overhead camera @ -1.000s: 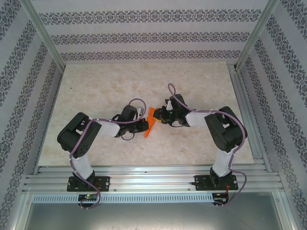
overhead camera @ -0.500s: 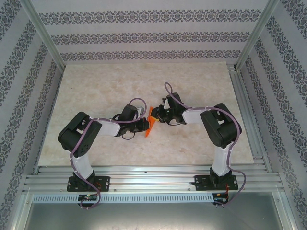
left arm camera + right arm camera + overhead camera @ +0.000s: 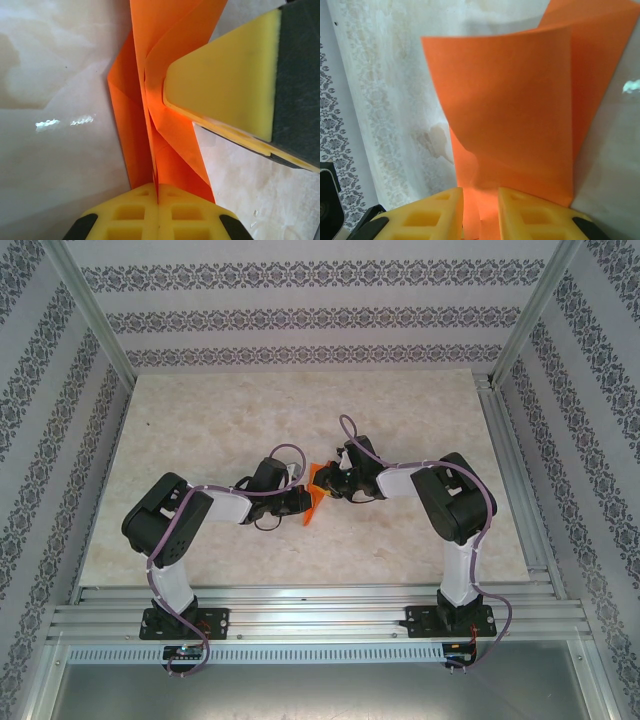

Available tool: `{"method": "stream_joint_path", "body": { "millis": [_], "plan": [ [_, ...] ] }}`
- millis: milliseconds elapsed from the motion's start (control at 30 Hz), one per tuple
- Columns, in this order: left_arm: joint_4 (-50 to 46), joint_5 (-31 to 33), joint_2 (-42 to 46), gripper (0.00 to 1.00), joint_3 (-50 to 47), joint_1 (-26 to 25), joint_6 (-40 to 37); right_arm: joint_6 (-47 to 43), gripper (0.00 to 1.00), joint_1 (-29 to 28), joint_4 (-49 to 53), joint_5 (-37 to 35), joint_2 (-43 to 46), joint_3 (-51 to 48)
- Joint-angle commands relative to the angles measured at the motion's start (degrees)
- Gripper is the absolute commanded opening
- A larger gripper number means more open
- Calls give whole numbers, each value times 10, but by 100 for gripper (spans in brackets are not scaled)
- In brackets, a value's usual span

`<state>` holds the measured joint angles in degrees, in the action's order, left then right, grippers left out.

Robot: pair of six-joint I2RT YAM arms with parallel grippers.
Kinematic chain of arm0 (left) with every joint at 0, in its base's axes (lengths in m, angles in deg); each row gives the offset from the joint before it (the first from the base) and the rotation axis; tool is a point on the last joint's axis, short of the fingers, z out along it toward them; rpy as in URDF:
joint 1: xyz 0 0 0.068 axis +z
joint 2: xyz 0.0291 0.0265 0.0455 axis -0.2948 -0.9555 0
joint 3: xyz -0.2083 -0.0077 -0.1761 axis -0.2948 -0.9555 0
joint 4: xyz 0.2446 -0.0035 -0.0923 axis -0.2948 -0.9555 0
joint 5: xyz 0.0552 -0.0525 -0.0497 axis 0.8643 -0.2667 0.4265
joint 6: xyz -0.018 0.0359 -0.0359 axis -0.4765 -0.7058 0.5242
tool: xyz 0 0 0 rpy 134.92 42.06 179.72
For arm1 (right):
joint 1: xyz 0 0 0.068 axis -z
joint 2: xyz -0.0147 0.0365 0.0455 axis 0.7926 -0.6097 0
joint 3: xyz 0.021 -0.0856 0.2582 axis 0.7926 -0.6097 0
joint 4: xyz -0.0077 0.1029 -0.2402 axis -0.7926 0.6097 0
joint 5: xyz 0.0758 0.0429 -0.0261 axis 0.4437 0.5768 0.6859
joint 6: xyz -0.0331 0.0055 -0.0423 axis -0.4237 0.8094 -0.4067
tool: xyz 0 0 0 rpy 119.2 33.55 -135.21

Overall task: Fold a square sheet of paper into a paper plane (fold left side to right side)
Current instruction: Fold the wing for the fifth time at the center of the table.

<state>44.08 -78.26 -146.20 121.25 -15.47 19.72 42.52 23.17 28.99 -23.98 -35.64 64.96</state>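
Centrally, the left jaws are shown clenched on the sheet of paper (image 3: 165, 50): in the left wrist view their yellow pads (image 3: 135, 217) are pressed together, and the orange layers are pinched in the seam between them. The right jaws are held slightly parted, with the lower edge of the same sheet lying in the gap between their pads (image 3: 432, 215); whether the paper is squeezed there cannot be told. One right finger (image 3: 225, 85), yellow-faced and backed in dark grey, is seen from the left wrist laid against the creased layers from the upper right. Several folds are visible in the sheet, which narrows toward the left pads. From the right wrist, a broad flap is seen curled upright above the pads, with a further layer behind it at the right. In the top view the sheet is found near the middle of the pale marbled desk (image 3: 200, 430), partly raised between the two wrists. The left arm (image 3: 170, 525) and right arm (image 3: 455, 500) are bent inward toward it from the near edge. The desk is enclosed by patterned walls (image 3: 300, 300) and aluminium rails (image 3: 310, 615).
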Motion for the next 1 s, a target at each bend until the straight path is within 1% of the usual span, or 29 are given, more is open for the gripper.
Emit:
{"method": "stream_joint_path", "body": {
  "millis": [0,100,167,200,233,267,300,333,433,467,567,600,633,733,800,967],
  "plan": [
    [-19,1,-24,0,8,5,5,-8,25,-9,-3,-11,-22,9],
    [-17,-1,-19,7,3,9,8,-11,26,-10,16,-23,-24,9],
    [-8,0,-2,10,-13,17,13,-17,26,-9,36,-39,-20,5],
    [-5,-3,10,15,-24,25,15,-23,26,-9,53,-49,-18,5],
    [-4,-8,23,25,-33,33,14,-33,26,-9,71,-58,-18,8],
    [-8,-11,35,33,-40,41,13,-39,26,-9,84,-62,-19,11],
    [-14,-14,53,39,-48,48,8,-43,26,-9,90,-66,-20,14],
    [-29,-10,71,44,-53,53,0,-43,26,-9,92,-66,-21,15],
    [-73,-1,124,45,-59,56,-23,-43,26,-10,93,-68,-23,17],
    [-76,-3,137,42,-62,56,-24,-44,27,-10,94,-68,-24,18],
    [-50,-33,158,30,-70,53,-14,-45,27,-11,94,-67,-25,21],
    [-45,-44,157,28,-66,49,-14,-45,27,-11,94,-67,-26,21],
    [-43,-55,152,27,-59,43,-15,-43,27,-11,92,-68,-26,21],
    [-39,-72,126,29,-32,16,-19,-41,27,-12,90,-67,-26,22],
    [-39,-66,109,33,-18,3,-17,-41,27,-12,88,-67,-26,20],
    [-39,-50,73,41,-1,-11,-23,-39,27,-11,87,-66,-25,20]
  ]
}}
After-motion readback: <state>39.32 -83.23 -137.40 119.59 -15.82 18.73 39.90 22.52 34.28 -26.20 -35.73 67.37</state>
